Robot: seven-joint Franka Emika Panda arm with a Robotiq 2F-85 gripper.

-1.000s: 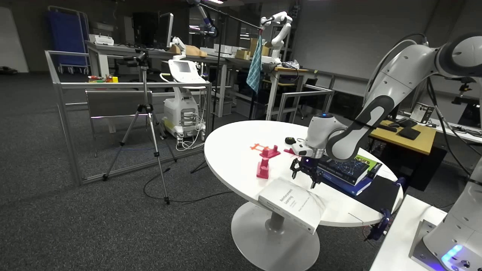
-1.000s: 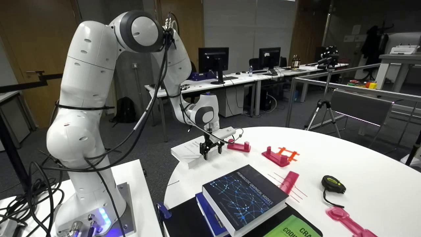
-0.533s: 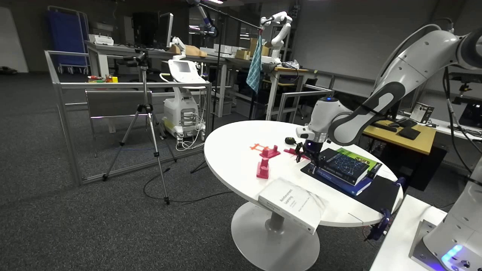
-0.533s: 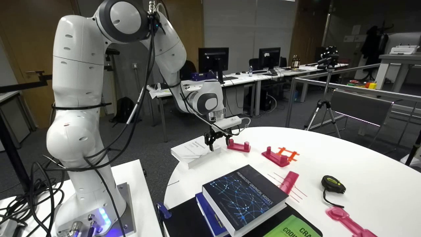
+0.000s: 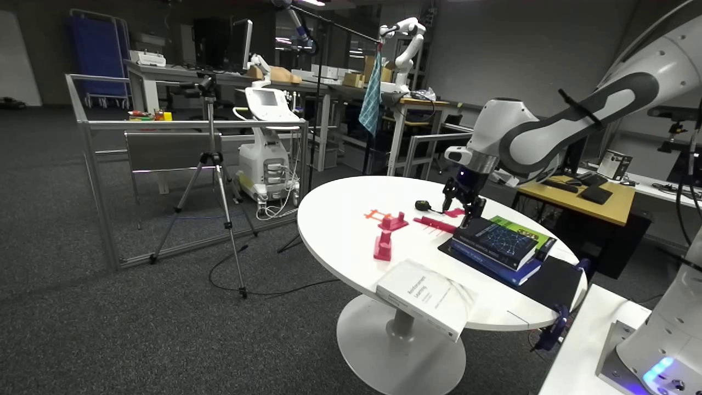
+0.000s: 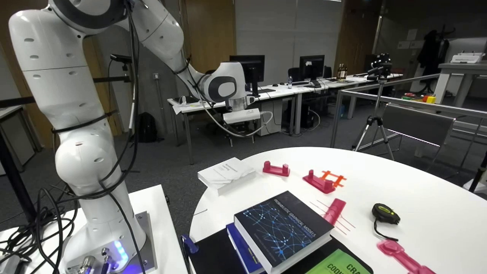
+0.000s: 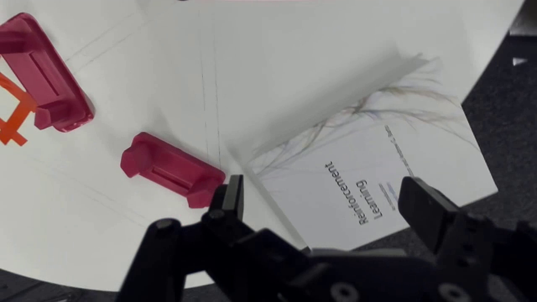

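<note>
Gripper (image 7: 321,188): spread wide, nothing in it | white book (image 7: 377,167): well below the gripper, not touched | red block (image 7: 172,172): also below, off to one side | tip: I'd move slowly, stay high until lined up straight, miss the block

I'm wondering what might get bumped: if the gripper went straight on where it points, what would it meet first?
Probably the white book, seen beyond the open gripper in the wrist view, though depth is unclear and the tabletop beside it may come first.
</note>
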